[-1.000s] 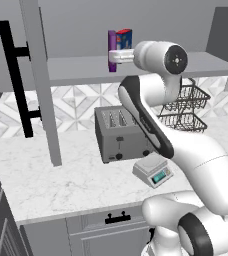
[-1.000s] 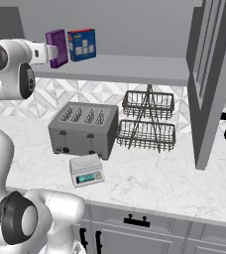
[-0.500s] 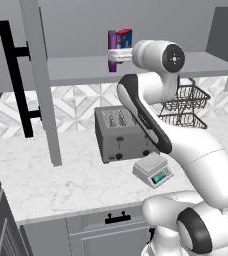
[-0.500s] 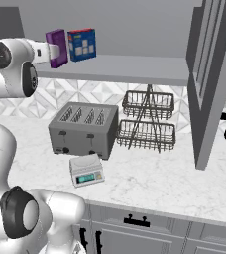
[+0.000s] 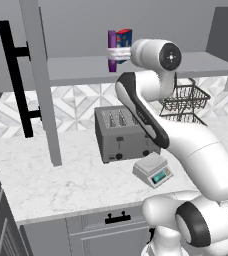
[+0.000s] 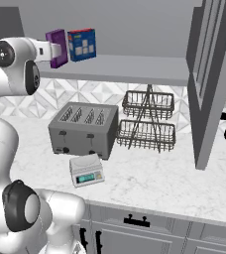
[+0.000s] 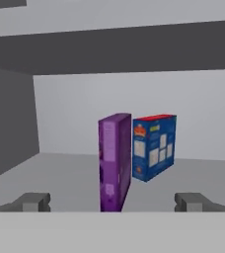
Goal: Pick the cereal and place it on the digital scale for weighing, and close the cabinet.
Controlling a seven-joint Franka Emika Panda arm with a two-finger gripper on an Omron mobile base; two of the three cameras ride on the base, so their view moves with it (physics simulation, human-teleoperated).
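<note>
hand view looks straight into the cabinet [image 7: 134, 49]: the gripper [image 7: 112, 201] has its two tips spread wide apart with nothing between them, one low at the left and one low at the right. dead ahead, centred in that gap but farther in on the shelf [image 7: 60, 173], stands the cereal [image 7: 114, 160], upright on its narrow end, thin edge turned toward the hand, its long axis vertical. just beside it on the right and a little deeper stands a blue box [image 7: 154, 146] with a red top; whether the two touch i cannot tell. so the coming move looks like a straight push forward until the thin purple sides sit between the fingers, keeping clear of the blue neighbour. from the right base view the hand is up at shelf level, close to the cereal's near edge. down on the counter [image 6: 149, 178], the digital scale [image 6: 86, 169] waits in front of the toaster [image 6: 83, 130], well below. the cabinet doors stand open.
</note>
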